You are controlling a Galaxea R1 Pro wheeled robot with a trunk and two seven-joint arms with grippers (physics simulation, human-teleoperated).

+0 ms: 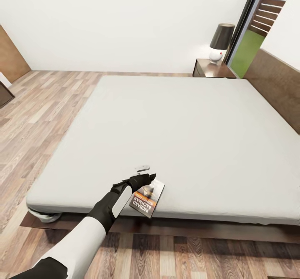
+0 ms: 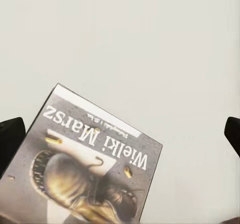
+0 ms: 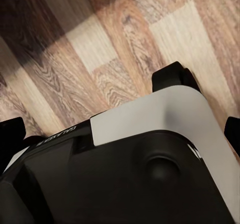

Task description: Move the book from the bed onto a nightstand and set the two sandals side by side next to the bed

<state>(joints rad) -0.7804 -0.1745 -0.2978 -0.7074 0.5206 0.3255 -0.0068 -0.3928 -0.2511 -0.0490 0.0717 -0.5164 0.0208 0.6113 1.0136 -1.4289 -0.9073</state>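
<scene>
I am seeing the grey mattress of the bed (image 1: 175,133) lying bare beyond the book (image 1: 148,200), giving open passage toward the nightstand (image 1: 210,68), where a lamp (image 1: 220,43) is occupying the top.

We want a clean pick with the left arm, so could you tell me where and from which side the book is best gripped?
Grip the book by its long edges, from above. It lies flat on the bed near the long side edge closest to me, leaving no gap beneath. The left gripper is above its far end, fingers spread wider than the cover, so straddling it looks workable.
</scene>
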